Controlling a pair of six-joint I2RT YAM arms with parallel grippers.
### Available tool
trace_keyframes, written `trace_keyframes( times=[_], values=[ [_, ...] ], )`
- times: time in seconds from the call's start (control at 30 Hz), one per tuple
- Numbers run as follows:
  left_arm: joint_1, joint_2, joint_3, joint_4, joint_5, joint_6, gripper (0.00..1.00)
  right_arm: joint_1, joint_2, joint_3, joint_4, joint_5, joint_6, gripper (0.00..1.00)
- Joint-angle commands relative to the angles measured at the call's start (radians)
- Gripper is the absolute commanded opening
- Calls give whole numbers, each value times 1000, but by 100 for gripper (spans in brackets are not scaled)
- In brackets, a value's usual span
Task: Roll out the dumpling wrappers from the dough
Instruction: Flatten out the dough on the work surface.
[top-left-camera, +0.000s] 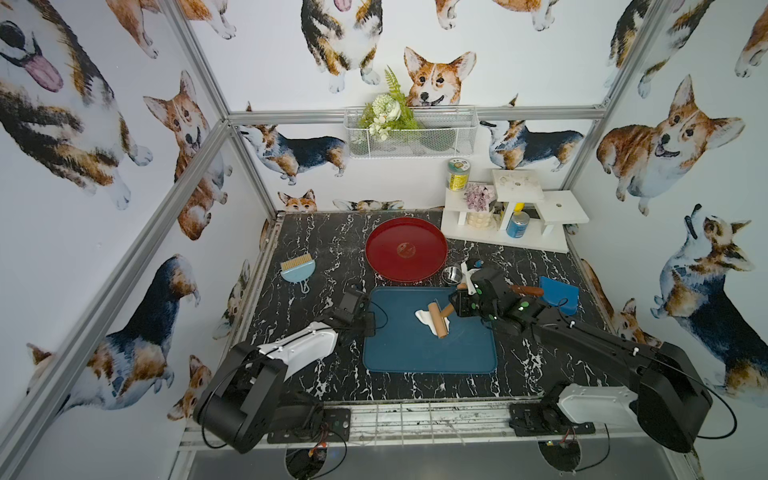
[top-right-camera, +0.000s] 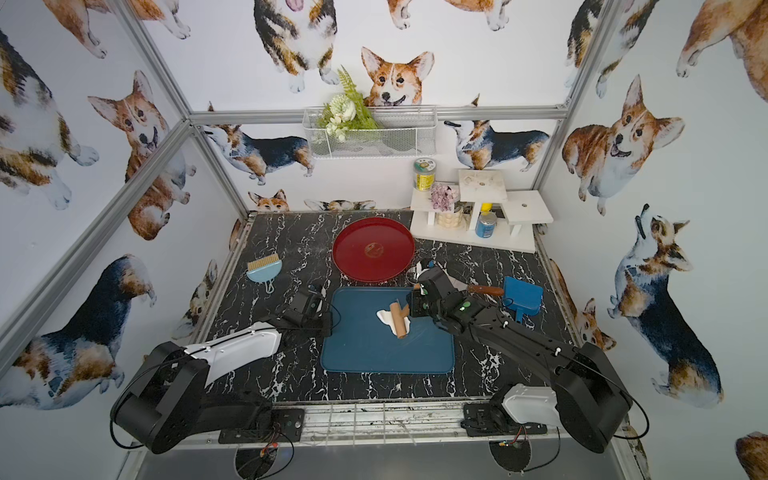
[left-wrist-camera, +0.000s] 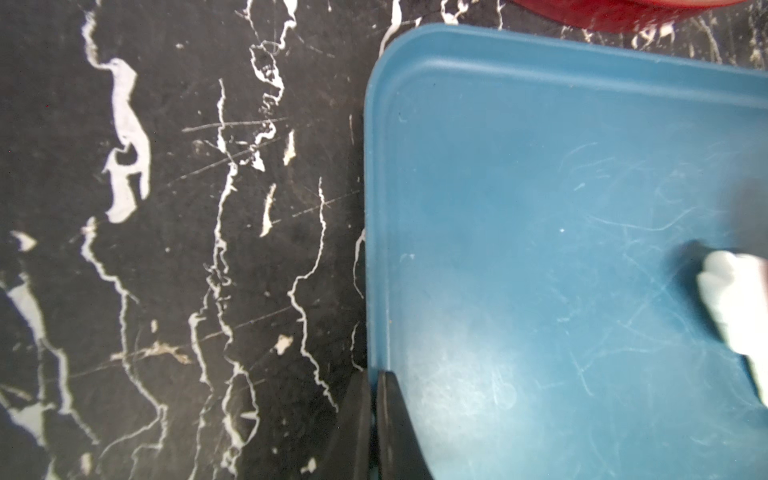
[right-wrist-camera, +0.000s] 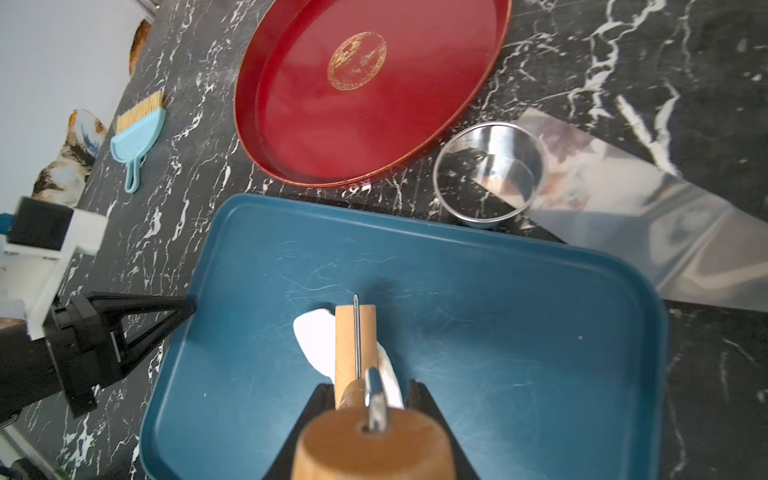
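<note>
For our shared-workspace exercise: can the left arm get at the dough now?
Likely yes, at its edge: bare blue tray separates the shut left gripper from the dough, though the wooden roller in the right gripper lies across its middle.

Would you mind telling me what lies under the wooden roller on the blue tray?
The dough, a ragged white sheet, lies under the wooden roller, sticking out on both sides. Its middle is covered by the roller, so its thickness there cannot be seen.
</note>
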Motion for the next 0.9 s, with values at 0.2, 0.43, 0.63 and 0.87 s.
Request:
trace_keyframes(
  times=[0.2, 0.43, 0.63, 0.87],
  values=[
    [3, -8, -1, 22, -13, 22, 0, 17, 61, -41, -191, 55, -108, 0],
    [2, -8, -1, 21, -15, 20, 0, 83, 139, -43, -173, 64, -70, 0],
    [3, -12, -3, 21, -17, 19, 0, 34, 83, -29, -204, 112, -97, 0],
    [5, -13, -4, 22, -18, 18, 0, -15, 44, -31, -236, 111, -153, 0]
  ],
)
